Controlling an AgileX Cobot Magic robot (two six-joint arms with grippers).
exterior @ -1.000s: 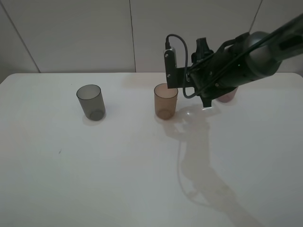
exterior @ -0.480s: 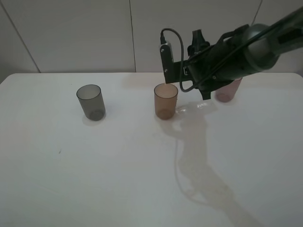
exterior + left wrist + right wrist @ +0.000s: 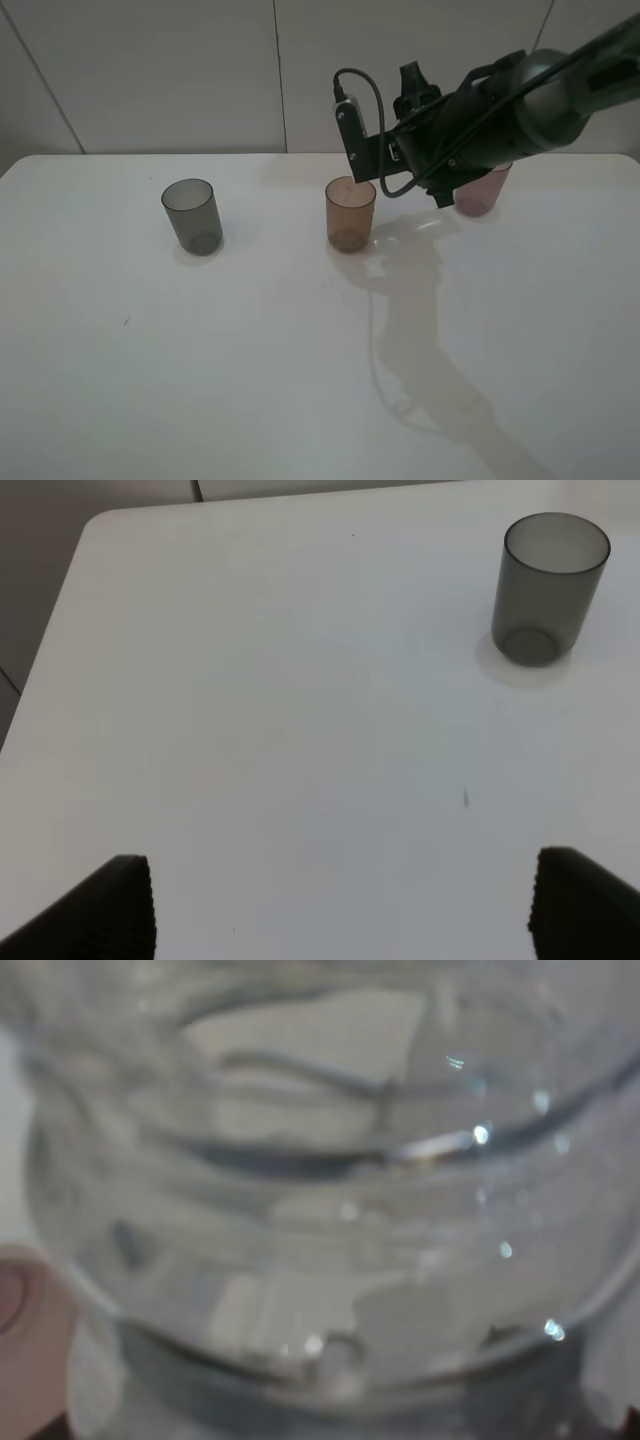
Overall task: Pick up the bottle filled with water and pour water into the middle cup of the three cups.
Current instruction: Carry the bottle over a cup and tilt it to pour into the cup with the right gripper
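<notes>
The right arm (image 3: 520, 110) is thick, rounded and glossy dark grey, 1 black cable (image 3: 374, 95) loops to a flat black plate (image 3: 353, 140) with small bright screws (image 3: 343, 113), and the left gripper (image 3: 340, 915) has 2 black ribbed fingertips (image 3: 118, 910).

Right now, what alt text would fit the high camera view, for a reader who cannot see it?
A black robot arm reaches from the right, its end close over the orange cup, the middle of three on a white table. A grey cup stands left; a pink cup is half hidden behind the arm.
</notes>
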